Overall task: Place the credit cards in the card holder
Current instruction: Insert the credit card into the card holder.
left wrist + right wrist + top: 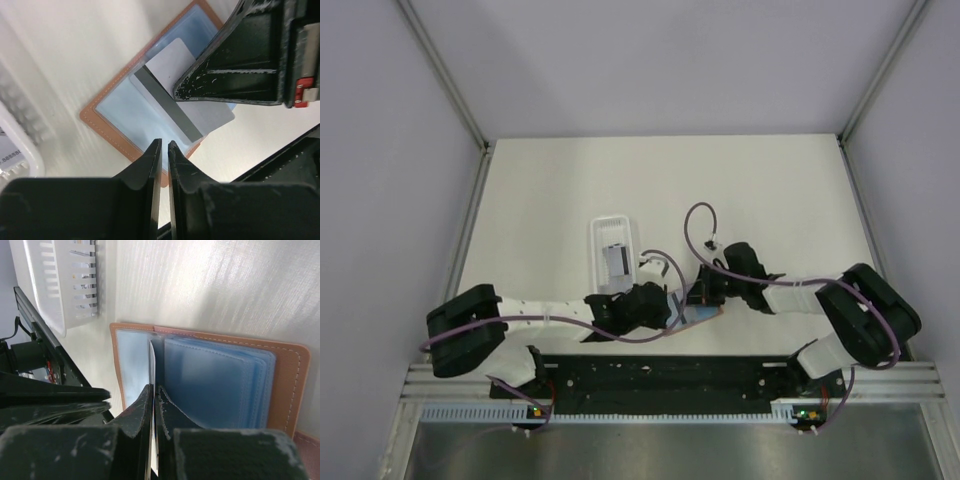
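**Card pinched over the open card holder**

The card holder [125, 112] is seen lying open and flat on the table [770, 200], close to the near edge and a little right of its middle. Its orange-brown border is turned down and its pale blue sleeves face up.

A grey credit card [167, 62] with a dark stripe is clamped between the fingers of the right gripper [154, 390], which are pressed together on it. From the right wrist the card is viewed edge-on, standing over the holder. Its far end is set at the line between the single pale panel on one side and the stack of blue sleeves on the other. Whether that end has entered a sleeve cannot be told.

The left gripper [164, 147] is held just beside the holder's left border. Its fingers are parted by only a narrow slit, and nothing is seen between them. The two grippers are placed close together above the holder.

A white tray [597, 235] is set further from the near edge, to the left of the holder and apart from it. More credit cards [614, 262] are seen lying inside it.
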`<action>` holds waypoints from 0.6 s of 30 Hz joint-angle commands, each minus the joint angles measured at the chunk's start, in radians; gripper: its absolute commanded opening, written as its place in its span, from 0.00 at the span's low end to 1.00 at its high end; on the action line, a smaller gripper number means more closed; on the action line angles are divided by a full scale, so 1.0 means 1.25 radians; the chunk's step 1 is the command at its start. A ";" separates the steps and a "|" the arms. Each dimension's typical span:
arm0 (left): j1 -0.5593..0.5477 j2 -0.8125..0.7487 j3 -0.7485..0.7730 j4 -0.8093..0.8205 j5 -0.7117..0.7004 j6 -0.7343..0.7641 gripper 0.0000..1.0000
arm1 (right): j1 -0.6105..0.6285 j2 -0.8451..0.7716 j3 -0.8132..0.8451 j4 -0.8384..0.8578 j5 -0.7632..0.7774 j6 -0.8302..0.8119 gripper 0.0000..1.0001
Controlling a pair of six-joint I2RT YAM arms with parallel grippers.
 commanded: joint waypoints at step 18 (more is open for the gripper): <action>-0.001 0.002 -0.075 0.010 -0.034 -0.050 0.02 | 0.024 -0.037 0.015 -0.125 0.081 -0.044 0.12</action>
